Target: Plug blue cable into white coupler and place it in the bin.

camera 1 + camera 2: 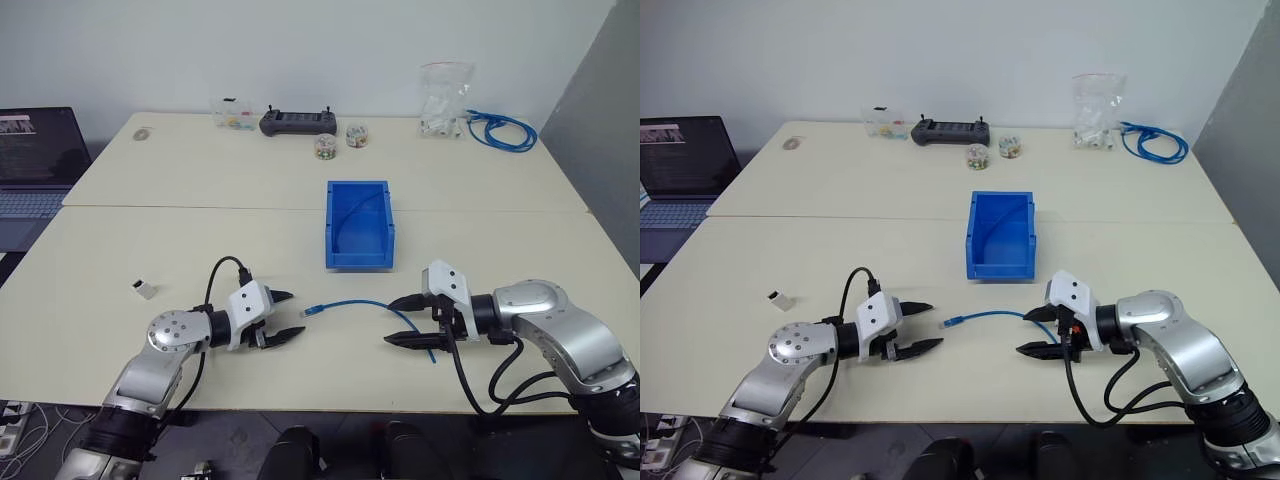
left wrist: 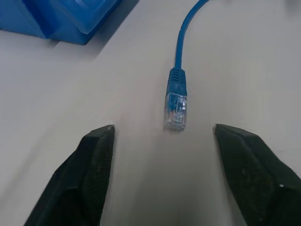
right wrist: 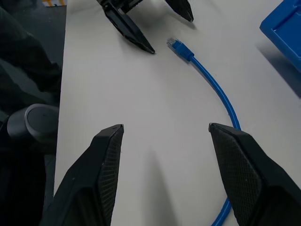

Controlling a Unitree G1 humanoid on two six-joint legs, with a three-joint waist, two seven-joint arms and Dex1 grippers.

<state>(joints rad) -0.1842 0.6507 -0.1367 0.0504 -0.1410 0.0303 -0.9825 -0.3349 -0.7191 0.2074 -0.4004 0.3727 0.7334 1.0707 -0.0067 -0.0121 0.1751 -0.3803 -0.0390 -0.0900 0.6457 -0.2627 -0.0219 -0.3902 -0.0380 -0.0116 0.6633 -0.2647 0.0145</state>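
The blue cable (image 1: 352, 303) lies loose on the table, and its clear plug (image 2: 175, 110) points at my left gripper (image 1: 293, 315). That gripper is open, its fingertips a short way from either side of the plug and not touching it. My right gripper (image 1: 391, 322) is open over the cable's bend further right, holding nothing. In the right wrist view the cable (image 3: 211, 82) runs past one of that gripper's fingers. The white coupler (image 1: 143, 290) sits on the table to the left of my left arm. The bin (image 1: 358, 258) stands behind the cable at mid-table, with a thin blue strand curving inside it.
A laptop (image 1: 30, 160) sits off the table's left edge. Along the far side stand a black controller (image 1: 298, 122), small jars (image 1: 325, 147), a clear box (image 1: 232, 115), a clear plastic bag (image 1: 443, 100) and a coiled blue cable bundle (image 1: 500, 130).
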